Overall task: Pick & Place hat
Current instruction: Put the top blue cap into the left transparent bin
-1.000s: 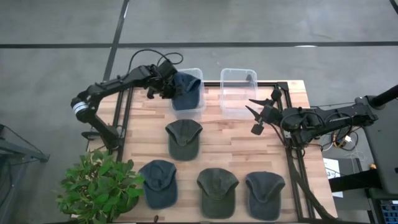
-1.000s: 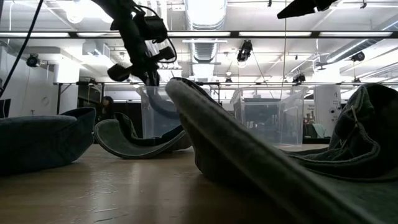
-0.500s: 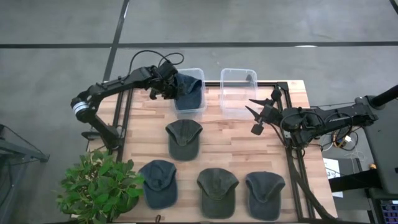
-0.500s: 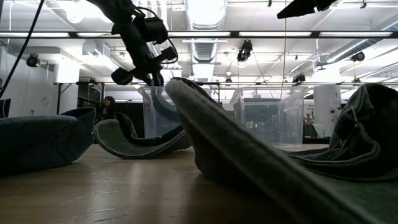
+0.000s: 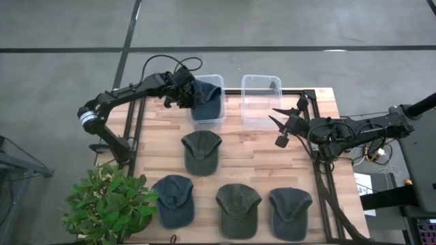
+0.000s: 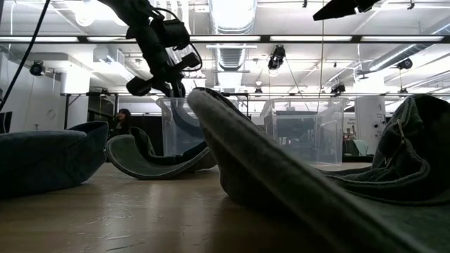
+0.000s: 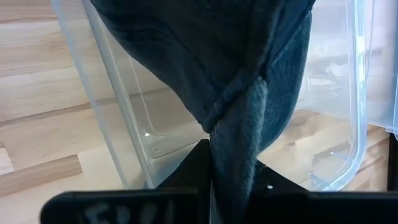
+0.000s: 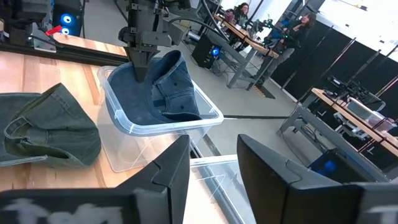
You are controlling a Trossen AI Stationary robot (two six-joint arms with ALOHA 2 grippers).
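left end effector [image 5: 185,96] pinches blue hat [image 5: 206,100] over bin [image 5: 219,117] | wrist: fabric between fingers | right end effector [image 5: 278,117] parted, empty

lab: workbenches [image 8: 348,102], ceiling ducts [image 6: 228,14]

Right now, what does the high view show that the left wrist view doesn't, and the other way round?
Only the high view shows four hats on the table, the potted plant, the second clear bin and the right gripper hovering beside it. Only the left wrist view shows the left fingers pinching a fold of the blue hat. Both show that hat draped in the left clear bin.
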